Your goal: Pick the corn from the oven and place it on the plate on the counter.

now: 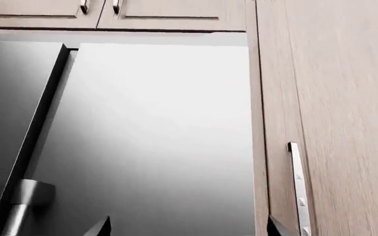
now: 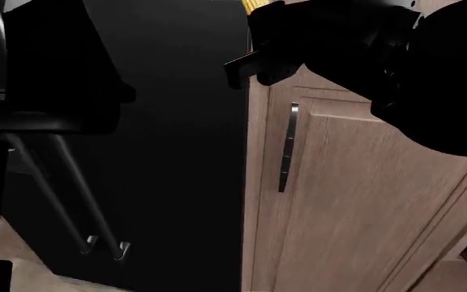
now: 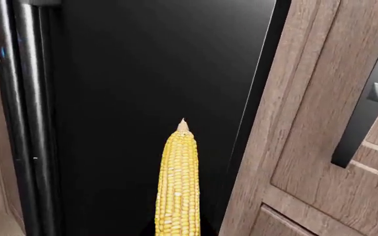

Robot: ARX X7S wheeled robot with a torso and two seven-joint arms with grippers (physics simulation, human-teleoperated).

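Observation:
The corn (image 3: 177,187), a yellow cob with a pale pointed tip, sticks out from my right gripper and hangs in the air in front of a tall black fridge door. A sliver of the corn also shows at the top of the head view (image 2: 254,5), above my right gripper (image 2: 270,58), a dark shape. The fingers themselves just show at the bottom edge of the right wrist view. My left gripper (image 1: 189,232) is open and empty, with its two dark fingertips (image 1: 102,228) wide apart, facing a grey appliance front. The oven, the plate and the counter are out of view.
The black fridge (image 2: 177,152) with long bar handles (image 2: 79,194) fills the left and middle of the head view. A wood-grain cabinet door (image 2: 363,194) with a metal bar handle (image 2: 287,146) stands right of it. My left arm (image 2: 39,79) is a dark mass at the left.

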